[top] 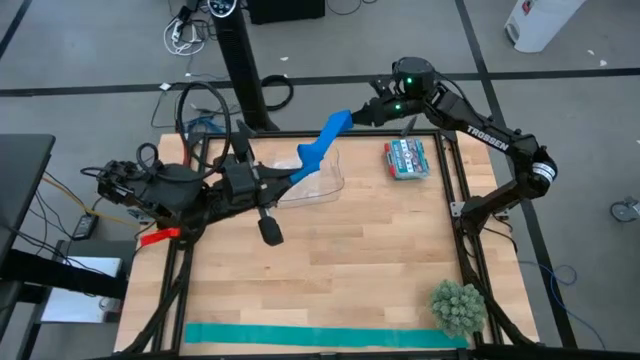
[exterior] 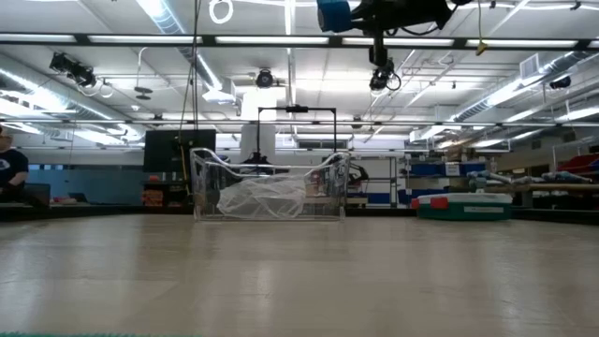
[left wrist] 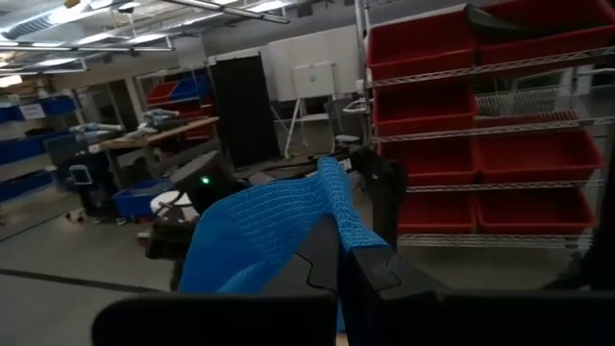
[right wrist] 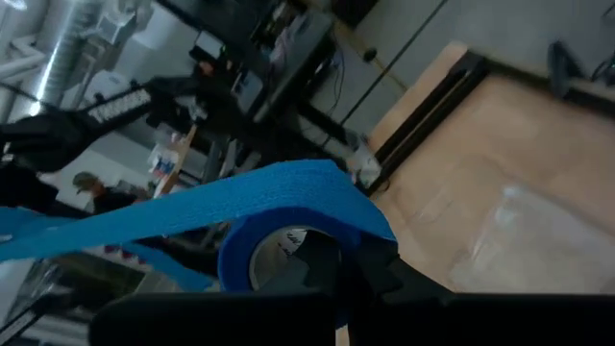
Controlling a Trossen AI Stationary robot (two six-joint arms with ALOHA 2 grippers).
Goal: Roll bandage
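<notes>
The bandage (top: 322,145) is a royal-blue strip held in the air between my two grippers, above the table's far edge. Its far end is wound into a small roll (right wrist: 288,240), which also shows at the top of the low view (exterior: 334,14). My right gripper (top: 352,118) is shut on that roll. My left gripper (top: 293,178) is shut on the strip's other end (left wrist: 279,226), above a clear plastic container (top: 312,178). My left gripper pinches the unrolled end of the strip (left wrist: 332,226) between its two fingers, which point about level toward the table's far right. The cloth drapes over the fingertips (left wrist: 370,274) and is lifted clear of the table. My right gripper grips the roll at its open end (right wrist: 322,226), at the fingertips (right wrist: 384,269); whether one finger sits in the core I cannot tell. It reaches about level from the table's right. The roll is clear of the table, and the strip (right wrist: 115,226) runs from its top toward the left arm.
The clear container (exterior: 271,192) stands at the table's far middle with crumpled plastic inside. A red and teal box (top: 405,158) lies at the far right. A teal-green strip (top: 320,335) lies along the near edge, next to a green plant ball (top: 458,305).
</notes>
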